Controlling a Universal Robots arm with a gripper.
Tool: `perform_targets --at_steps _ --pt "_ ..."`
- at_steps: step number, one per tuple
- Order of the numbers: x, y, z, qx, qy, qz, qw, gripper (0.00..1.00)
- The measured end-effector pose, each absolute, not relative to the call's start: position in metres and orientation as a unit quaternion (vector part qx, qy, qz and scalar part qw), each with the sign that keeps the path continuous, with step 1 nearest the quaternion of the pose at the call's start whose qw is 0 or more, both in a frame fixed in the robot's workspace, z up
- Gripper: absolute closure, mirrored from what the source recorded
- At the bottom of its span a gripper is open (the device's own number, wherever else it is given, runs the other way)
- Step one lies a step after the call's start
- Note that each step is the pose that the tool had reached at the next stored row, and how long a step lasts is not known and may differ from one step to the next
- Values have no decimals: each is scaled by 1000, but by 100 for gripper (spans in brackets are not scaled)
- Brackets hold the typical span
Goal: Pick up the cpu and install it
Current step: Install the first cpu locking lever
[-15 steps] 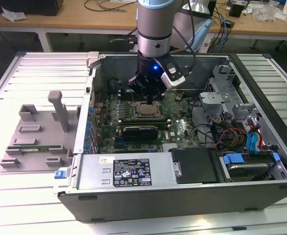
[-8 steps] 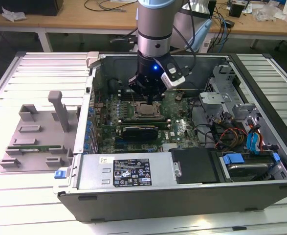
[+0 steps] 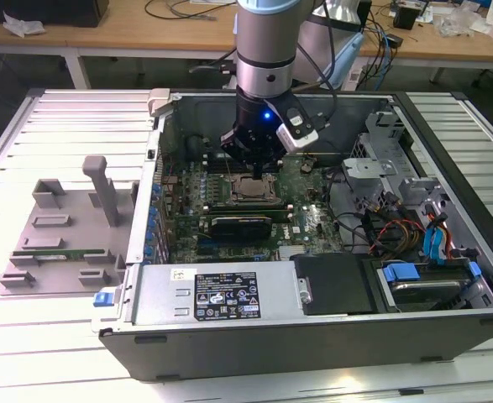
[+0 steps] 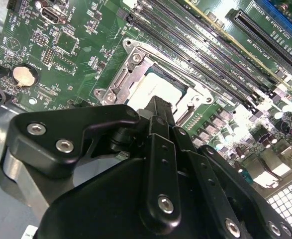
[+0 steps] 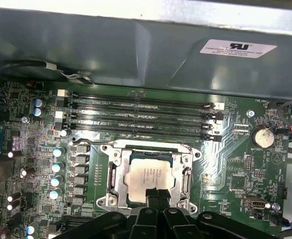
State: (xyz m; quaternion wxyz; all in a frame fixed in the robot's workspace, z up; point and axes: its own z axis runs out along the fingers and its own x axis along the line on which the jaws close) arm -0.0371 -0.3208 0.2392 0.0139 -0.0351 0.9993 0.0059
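Observation:
The cpu (image 5: 146,173), a silver-topped square chip, lies flat inside the metal socket frame (image 5: 113,172) on the green motherboard (image 5: 235,159). It shows in both wrist views, cpu (image 4: 146,85), and in the exterior view, cpu (image 3: 250,189), inside the open computer case. My gripper (image 5: 157,195) hangs straight over the socket, its two black fingertips (image 5: 151,195) pressed together at the chip's near edge. The tips, gripper (image 4: 160,107), cover part of the chip. From the exterior view the gripper (image 3: 255,171) sits just above the socket, and I cannot tell if it touches the chip.
Memory slots (image 5: 141,114) run beside the socket, with the case wall (image 5: 136,50) beyond them. A power supply (image 3: 217,294), drive bays (image 3: 422,277) and loose cables (image 3: 380,227) crowd the case. A grey fixture tray (image 3: 61,235) stands on the table at the exterior view's left.

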Motion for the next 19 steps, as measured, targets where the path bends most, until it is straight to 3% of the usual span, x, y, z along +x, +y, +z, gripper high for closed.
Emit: perform_targets --at_steps 19 --pt "-60 -321 248 -35 999 6 14 89"
